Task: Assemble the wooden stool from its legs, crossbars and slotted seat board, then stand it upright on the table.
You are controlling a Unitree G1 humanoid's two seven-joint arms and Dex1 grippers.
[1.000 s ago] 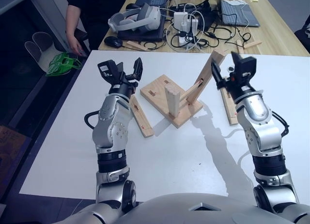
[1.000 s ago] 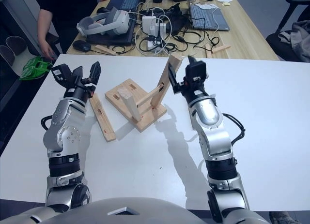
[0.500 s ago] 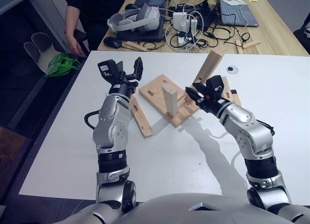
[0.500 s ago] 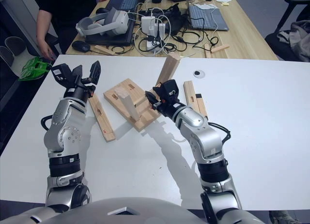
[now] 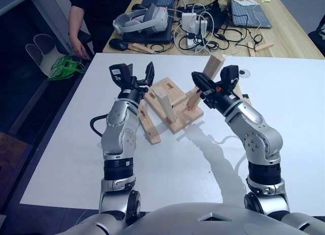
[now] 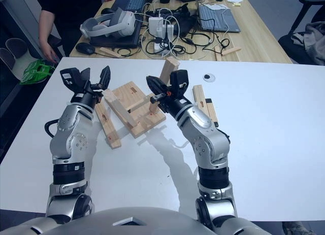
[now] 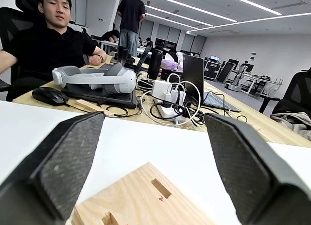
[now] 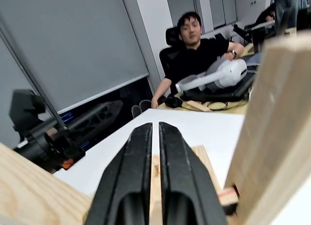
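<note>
The part-built stool stands tilted mid-table: its slotted seat board carries one leg leaning toward my left gripper and a second leg rising at the back. A crossbar joins the two legs. My right gripper is shut on that crossbar, with thin wood between its fingers and the back leg beside them. Just left of the board's far corner, my left gripper hovers open. Between its pads the board's slotted corner shows, untouched.
One loose leg piece lies on the table under my left forearm, and two more lie right of the stool. A small white disc sits near the far edge. The wooden desk behind holds a headset, cables and laptops.
My right gripper moved from the tall leg to the crossbar and shut on it. The stool tipped and shifted toward my left gripper, which moved slightly right.
</note>
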